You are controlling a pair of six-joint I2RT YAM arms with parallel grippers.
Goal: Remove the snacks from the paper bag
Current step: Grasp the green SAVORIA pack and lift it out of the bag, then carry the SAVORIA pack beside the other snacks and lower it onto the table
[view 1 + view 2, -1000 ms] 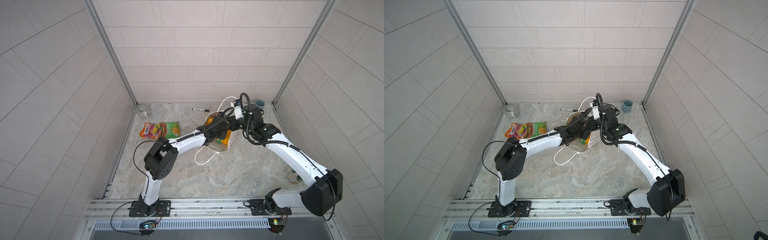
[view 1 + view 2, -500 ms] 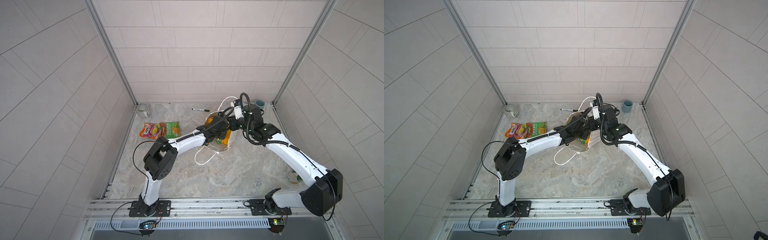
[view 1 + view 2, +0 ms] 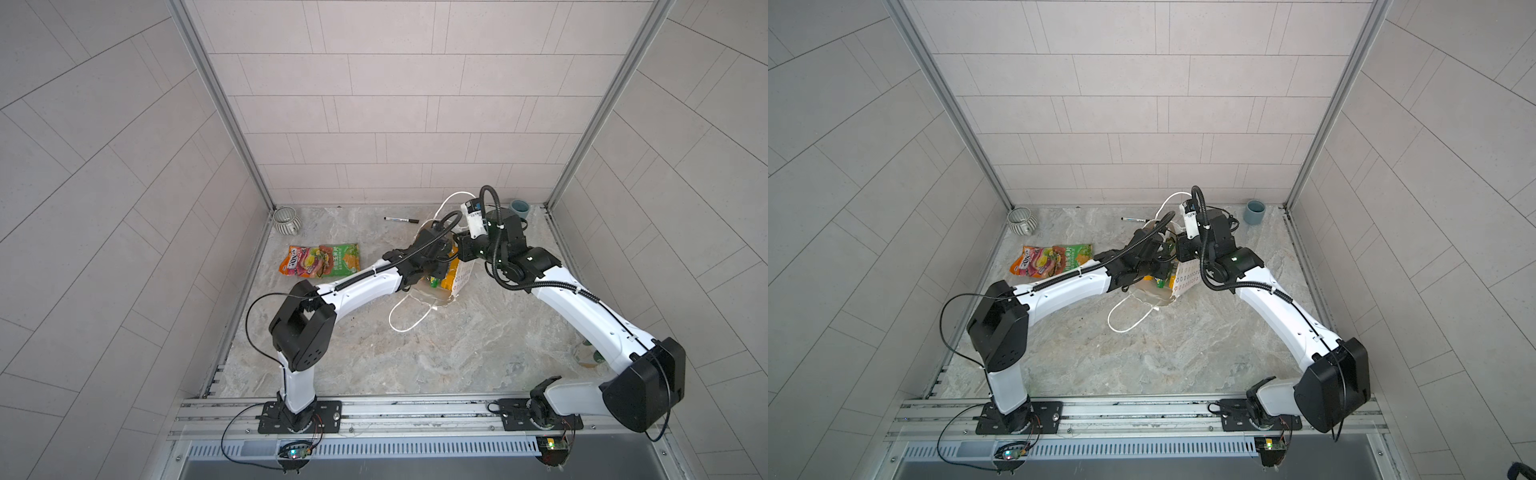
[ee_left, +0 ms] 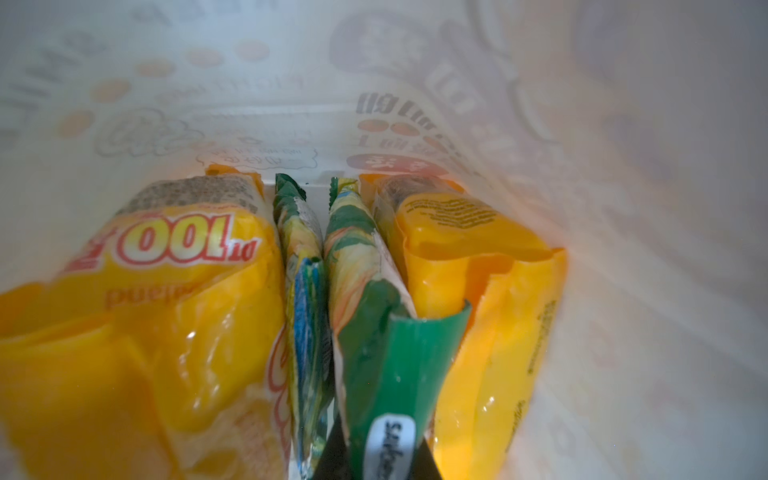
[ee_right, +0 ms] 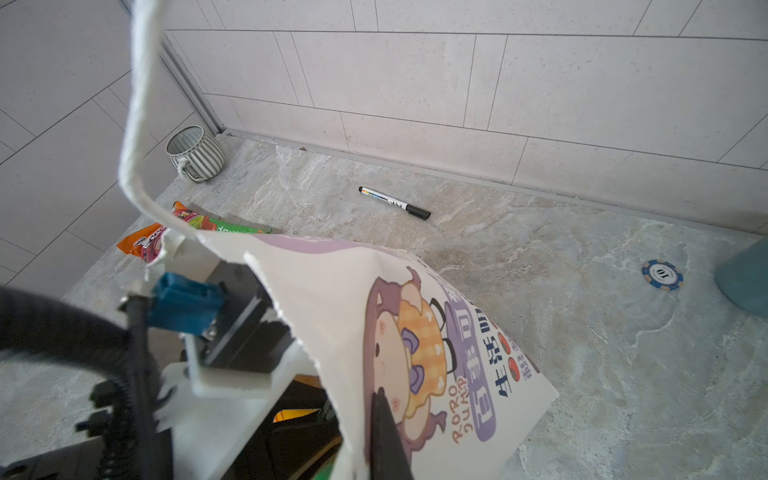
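Snacks (image 4: 166, 311): four sit inside the paper bag (image 4: 623, 124), two lie outside.

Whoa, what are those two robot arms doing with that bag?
They are emptying the paper bag. The right hand pinches its rim to hold it open. The left hand is deep inside, closed on the edge of a green packet. Two yellow packets and a second green packet sit beside it. Out on the table lie an orange-and-magenta packet and a loose green packet.
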